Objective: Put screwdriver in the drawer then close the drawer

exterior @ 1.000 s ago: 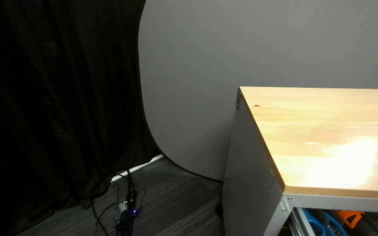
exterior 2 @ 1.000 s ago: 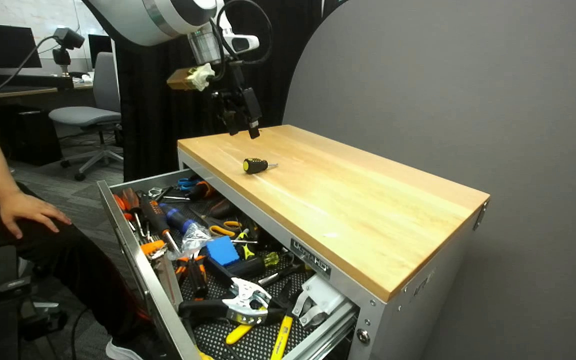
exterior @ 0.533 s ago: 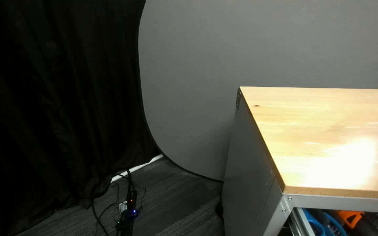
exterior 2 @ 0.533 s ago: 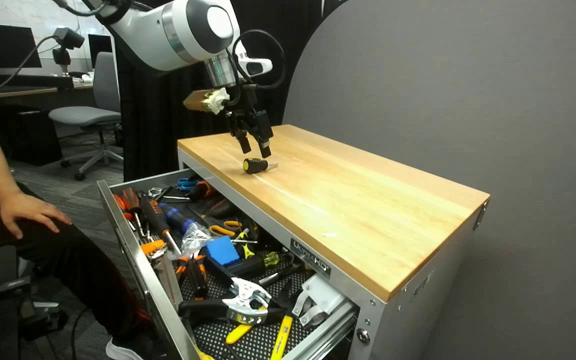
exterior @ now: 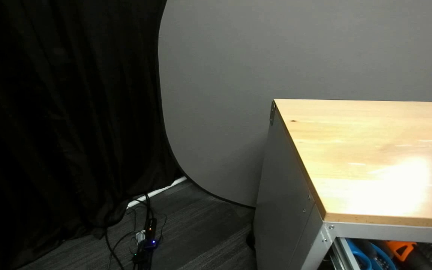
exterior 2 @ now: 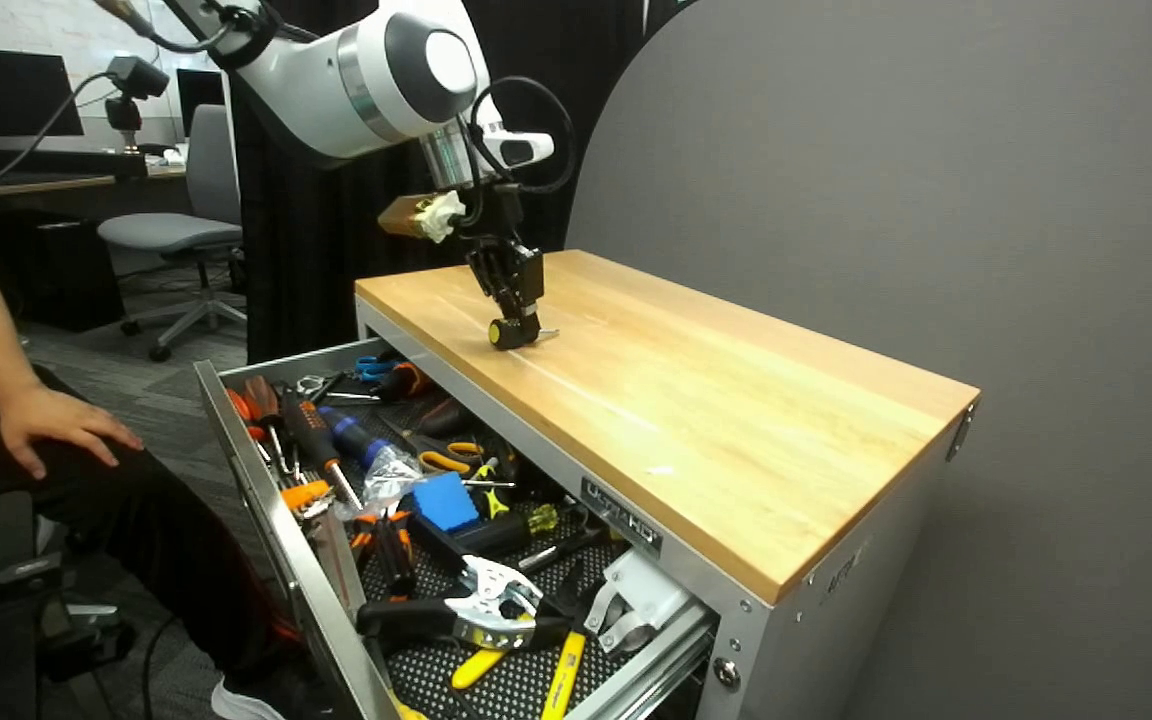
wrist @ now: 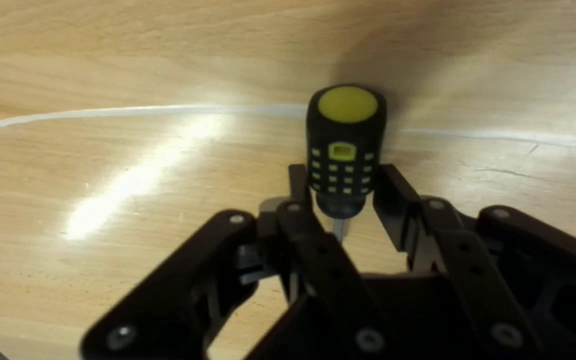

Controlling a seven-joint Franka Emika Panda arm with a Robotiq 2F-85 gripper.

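Note:
The screwdriver [exterior 2: 497,335], with a stubby black handle and a yellow end cap, lies on the light wood cabinet top in an exterior view. My gripper [exterior 2: 519,326] reaches down onto it from above. Seen from the wrist, the gripper [wrist: 342,172] has a finger against each side of the screwdriver's handle [wrist: 347,120], near its shaft end; the metal shaft points back between the fingers. The drawer [exterior 2: 279,525] is pulled out below the top's front edge and full of tools. Only a corner of the drawer [exterior: 345,255] shows in an exterior view.
The wood top [exterior 2: 696,420] stretches away beside the gripper. Inside the drawer, a large clamp [exterior 2: 496,600], a blue block [exterior 2: 444,501] and several hand tools lie close together. A seated person's hand [exterior 2: 61,425] rests near the drawer's front.
The arm has come down and toward the screwdriver. Its fingers, wide apart before, have drawn together around the handle. The screwdriver has barely shifted, and the drawer has not moved.

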